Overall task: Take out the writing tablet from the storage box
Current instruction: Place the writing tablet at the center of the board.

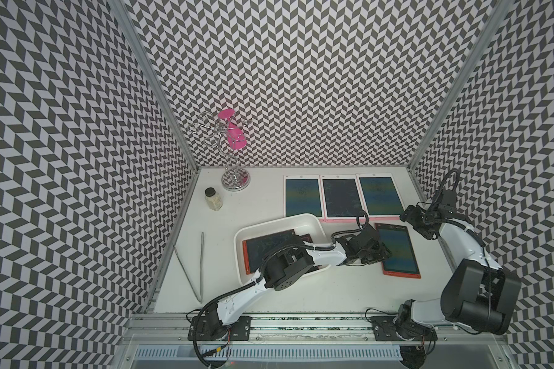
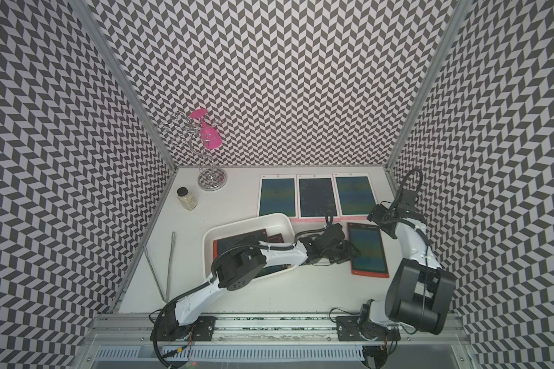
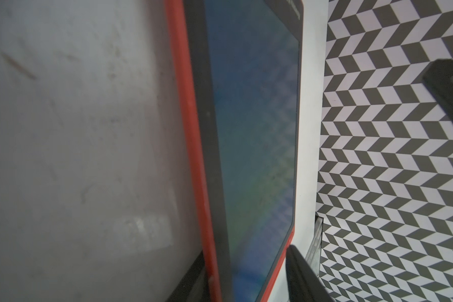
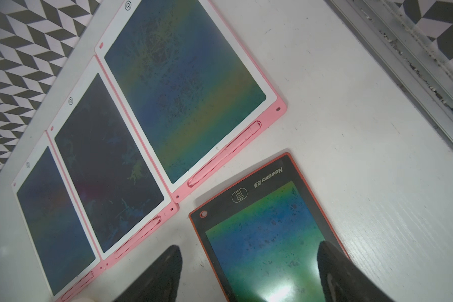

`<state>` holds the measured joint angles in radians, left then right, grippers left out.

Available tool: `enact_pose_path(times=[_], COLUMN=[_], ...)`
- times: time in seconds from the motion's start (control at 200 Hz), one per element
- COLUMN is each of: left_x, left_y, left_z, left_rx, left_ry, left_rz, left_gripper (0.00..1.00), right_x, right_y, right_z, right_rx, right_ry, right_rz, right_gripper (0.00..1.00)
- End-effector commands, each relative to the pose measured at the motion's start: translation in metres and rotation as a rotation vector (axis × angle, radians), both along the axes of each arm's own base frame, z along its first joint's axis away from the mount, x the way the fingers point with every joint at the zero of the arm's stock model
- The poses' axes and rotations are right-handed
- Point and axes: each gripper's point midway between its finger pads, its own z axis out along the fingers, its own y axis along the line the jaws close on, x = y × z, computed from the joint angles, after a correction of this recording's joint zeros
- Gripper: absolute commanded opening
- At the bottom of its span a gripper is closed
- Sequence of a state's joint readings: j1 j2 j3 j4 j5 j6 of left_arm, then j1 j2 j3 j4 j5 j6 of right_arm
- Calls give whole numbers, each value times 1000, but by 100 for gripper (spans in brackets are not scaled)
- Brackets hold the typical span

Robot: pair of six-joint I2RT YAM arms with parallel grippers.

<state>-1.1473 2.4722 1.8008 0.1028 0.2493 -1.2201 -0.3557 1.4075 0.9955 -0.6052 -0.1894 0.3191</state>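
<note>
The white storage box (image 1: 279, 220) (image 2: 253, 219) sits mid-table. A red-framed writing tablet (image 1: 269, 246) (image 2: 237, 244) lies in it, partly hidden under my left arm. Another red-framed tablet (image 1: 397, 252) (image 2: 368, 252) (image 3: 246, 130) (image 4: 267, 235) lies flat on the table right of the box. My left gripper (image 1: 381, 252) (image 2: 349, 252) (image 3: 243, 253) is at this tablet's left edge. Its jaws straddle the edge, and a gap shows beside one finger (image 3: 304, 274). My right gripper (image 1: 410, 217) (image 2: 379, 217) (image 4: 249, 248) hangs open over the tablet's far end, empty.
Three pink-and-white tablets (image 1: 339, 198) (image 4: 131, 146) lie in a row at the back. A wire rack holding a pink cup (image 1: 234, 159), a small jar (image 1: 213, 198) and metal tongs (image 1: 195, 265) stand along the left side. The right wall's rail (image 4: 416, 65) is close.
</note>
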Motion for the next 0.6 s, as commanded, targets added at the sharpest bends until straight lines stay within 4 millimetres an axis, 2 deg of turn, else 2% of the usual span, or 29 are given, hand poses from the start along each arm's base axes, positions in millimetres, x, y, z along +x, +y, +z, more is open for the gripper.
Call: enact_pose_path(times=[0.0, 0.215, 0.305, 0.596], left_x=[-21, -18, -19, -23], left_y=[21, 30, 33, 47], left_z=[-49, -53, -63, -77], left_rx=[150, 198, 241, 355], left_ry=[60, 41, 58, 74], left_rz=[-28, -34, -57, -117], left_gripper=[48, 48, 48, 46], right_x=[5, 8, 9, 14], right_y=[2, 7, 6, 15], right_z=[10, 10, 11, 16], right_rx=[-3, 0, -17, -23], right_ry=[-56, -58, -51, -65], right_rz=[25, 38, 36, 51], right_gripper=[83, 83, 83, 83])
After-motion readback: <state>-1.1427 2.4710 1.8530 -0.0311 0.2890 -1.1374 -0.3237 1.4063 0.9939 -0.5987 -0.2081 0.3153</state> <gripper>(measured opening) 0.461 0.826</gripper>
